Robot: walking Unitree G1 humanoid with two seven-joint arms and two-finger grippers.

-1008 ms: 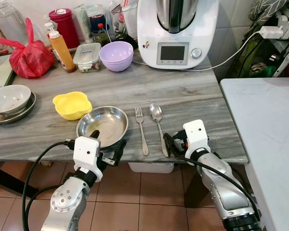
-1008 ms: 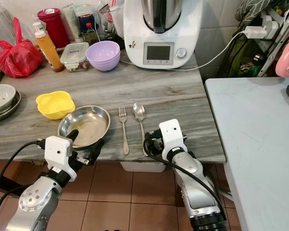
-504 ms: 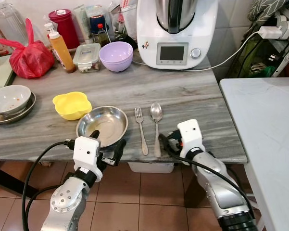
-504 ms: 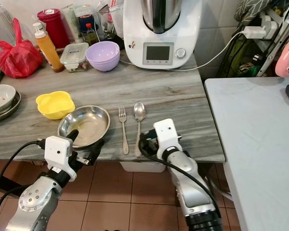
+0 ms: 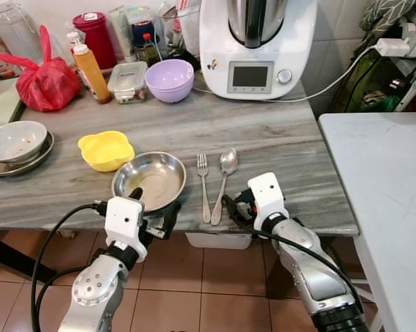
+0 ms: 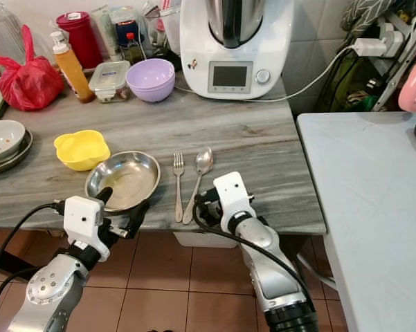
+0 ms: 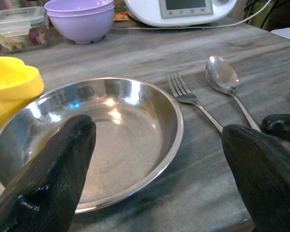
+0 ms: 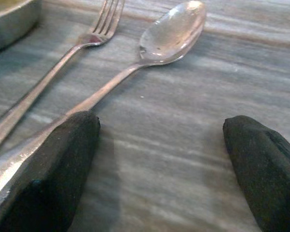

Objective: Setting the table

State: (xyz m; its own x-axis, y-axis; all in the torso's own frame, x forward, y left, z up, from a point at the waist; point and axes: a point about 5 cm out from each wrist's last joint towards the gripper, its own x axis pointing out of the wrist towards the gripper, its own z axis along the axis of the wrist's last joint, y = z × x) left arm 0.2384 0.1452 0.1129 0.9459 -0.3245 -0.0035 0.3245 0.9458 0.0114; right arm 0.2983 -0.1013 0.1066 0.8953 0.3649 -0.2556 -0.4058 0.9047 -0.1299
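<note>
Right tool (image 5: 230,207) wide open, one finger seemingly nudging spoon (image 5: 225,166) handle toward fork (image 5: 203,181) to tidy; left tool (image 5: 152,211) open astride steel plate (image 5: 149,180) rim, idle.

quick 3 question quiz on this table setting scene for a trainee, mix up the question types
1. True or false: the spoon lies parallel to the fork.
2. Which dish does the left gripper straddle? A) yellow bowl B) steel plate C) purple bowl
3. Fill in: one finger of the right gripper touches the spoon's ____.

Key:
1. False; the spoon is slanted, its handle end angling toward the fork's.
2. B; one finger sits over the plate, the other outside its rim.
3. handle
</note>
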